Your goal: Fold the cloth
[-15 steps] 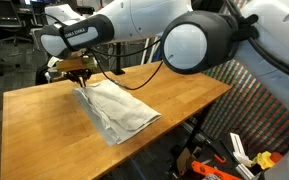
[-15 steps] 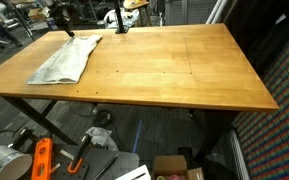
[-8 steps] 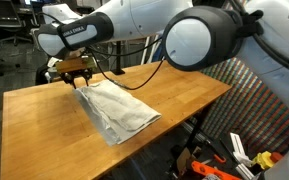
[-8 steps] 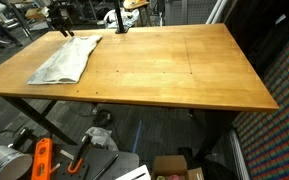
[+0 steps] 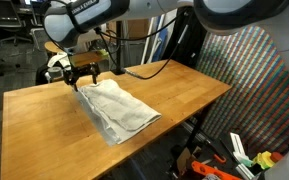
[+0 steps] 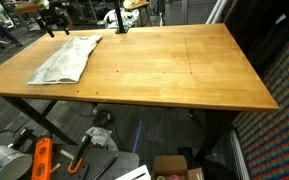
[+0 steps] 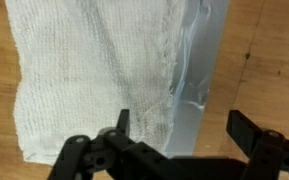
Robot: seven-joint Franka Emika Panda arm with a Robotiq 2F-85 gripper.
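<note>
Smooth wooden tabletop, coarse-woven white rectangular cloth, black fingers wide apart, empty.

The light is bright and even in both exterior views and seems to come from above. The wooden table carries a soft pale sheen on its top, while the floor under it is dim. The cloth throws only a thin, soft shadow on the wood. The white arm, close to the camera, is very bright and a little blurred. All pictures are small and grainy. In the wrist view the weave of the cloth is fairly clear, a glossy strip at its side glares white, and the dark gripper at the bottom edge looks soft, almost a silhouette.
</note>
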